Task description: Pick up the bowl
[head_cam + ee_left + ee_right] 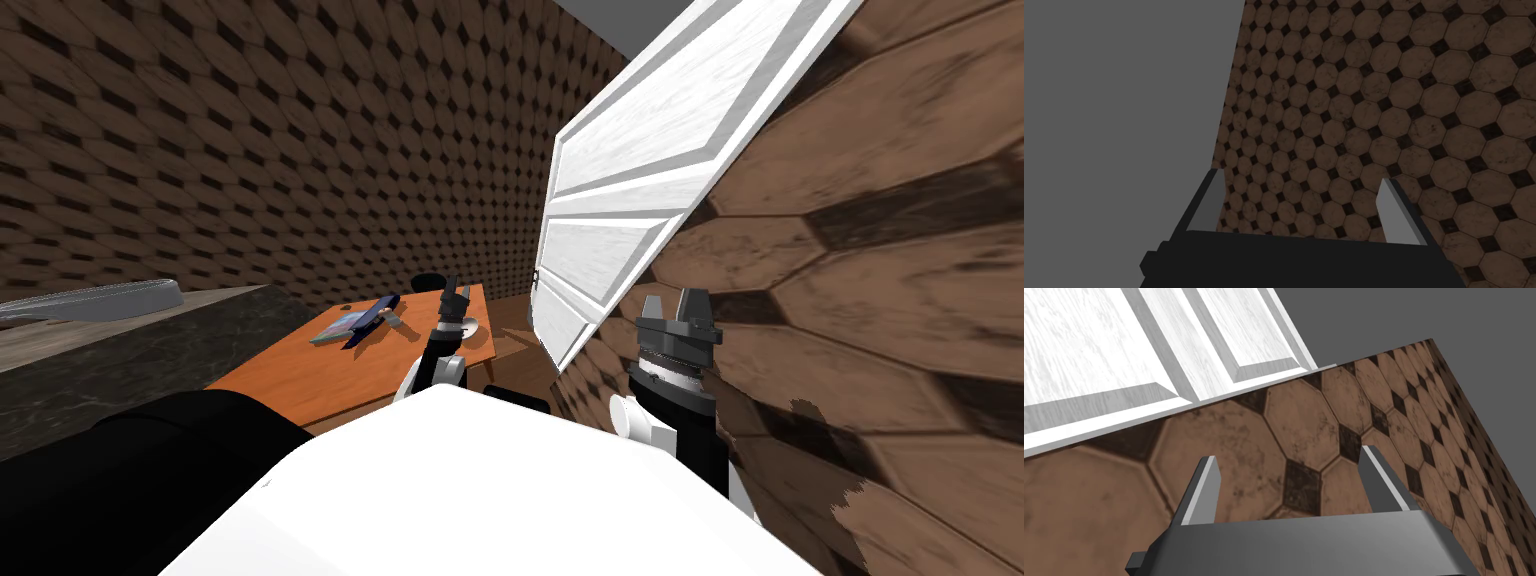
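You see only part of the small pale round bowl (473,327) on the orange table (300,370); the left gripper (457,290) and its wrist cover the rest. The flat blue and teal items (352,325) are too small to name. The white panelled door (620,200) runs off the top edge.

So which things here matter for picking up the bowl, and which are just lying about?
For the job:
bowl on the orange table
left gripper, open, near it

Lying about:
books
white door
right gripper, open
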{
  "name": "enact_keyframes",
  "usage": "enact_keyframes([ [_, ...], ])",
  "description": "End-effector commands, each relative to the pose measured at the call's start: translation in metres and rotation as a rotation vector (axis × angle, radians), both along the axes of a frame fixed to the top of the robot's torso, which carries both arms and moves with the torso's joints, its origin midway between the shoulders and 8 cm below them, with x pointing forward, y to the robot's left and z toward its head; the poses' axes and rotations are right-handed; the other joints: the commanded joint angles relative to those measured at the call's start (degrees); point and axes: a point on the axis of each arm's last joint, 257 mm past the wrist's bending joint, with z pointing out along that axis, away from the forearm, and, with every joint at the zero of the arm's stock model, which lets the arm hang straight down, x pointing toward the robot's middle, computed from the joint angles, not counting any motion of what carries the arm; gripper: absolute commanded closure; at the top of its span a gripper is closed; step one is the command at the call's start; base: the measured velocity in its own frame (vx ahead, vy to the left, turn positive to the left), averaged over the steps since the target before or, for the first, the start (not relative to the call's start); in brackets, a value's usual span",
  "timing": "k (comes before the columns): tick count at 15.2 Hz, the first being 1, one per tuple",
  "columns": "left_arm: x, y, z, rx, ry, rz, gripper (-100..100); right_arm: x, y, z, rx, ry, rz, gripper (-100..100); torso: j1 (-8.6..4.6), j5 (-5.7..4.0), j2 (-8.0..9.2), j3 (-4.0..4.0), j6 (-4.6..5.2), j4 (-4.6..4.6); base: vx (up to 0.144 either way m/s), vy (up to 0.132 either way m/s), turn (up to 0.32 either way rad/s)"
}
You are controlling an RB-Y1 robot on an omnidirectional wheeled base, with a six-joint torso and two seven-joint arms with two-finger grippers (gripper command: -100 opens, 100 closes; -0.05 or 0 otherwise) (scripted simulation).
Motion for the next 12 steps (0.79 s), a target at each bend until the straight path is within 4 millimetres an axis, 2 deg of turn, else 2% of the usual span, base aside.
enact_keyframes([
  [1,0.002,-0.001,-0.006,0.032,0.022,-0.017,-100,0.000,0.000,0.000,0.000,0.000,0.000,0,0.00,0.00,0.00,0.00,0.00,0.00,-0.045,-0.028,-0.020],
  [5,0.008,0.001,-0.019,0.071,0.069,-0.037,-100,0.000,0.000,0.000,0.000,0.000,0.000,0,-0.20,-0.04,0.33,0.19,0.01,0.07,-0.081,-0.051,-0.034],
  [7,0.015,0.008,-0.037,0.094,0.132,-0.048,-100,0.000,0.000,0.000,0.000,0.000,0.000,0,-0.20,-0.04,0.32,0.18,0.01,0.07,-0.068,-0.054,-0.066],
  [8,0.015,0.008,-0.037,0.097,0.133,-0.049,-100,0.000,0.000,0.000,0.000,0.000,0.000,0,-0.21,-0.05,0.32,0.18,0.01,0.07,-0.051,-0.040,-0.061],
  [10,0.022,0.020,-0.061,0.108,0.212,-0.051,-100,0.000,0.000,0.000,0.000,0.000,0.000,0,-0.13,-0.03,0.23,0.13,0.01,0.05,-0.038,-0.031,-0.080],
  [11,0.022,0.020,-0.061,0.108,0.212,-0.051,-100,0.000,0.000,0.000,0.000,0.000,0.000,0,-0.11,-0.03,0.21,0.12,0.02,0.04,-0.032,-0.025,-0.084],
  [12,0.026,0.029,-0.074,0.108,0.256,-0.048,-100,0.000,0.000,0.000,0.000,0.000,0.000,0,-0.09,-0.02,0.18,0.11,0.01,0.04,-0.023,-0.023,-0.101],
])
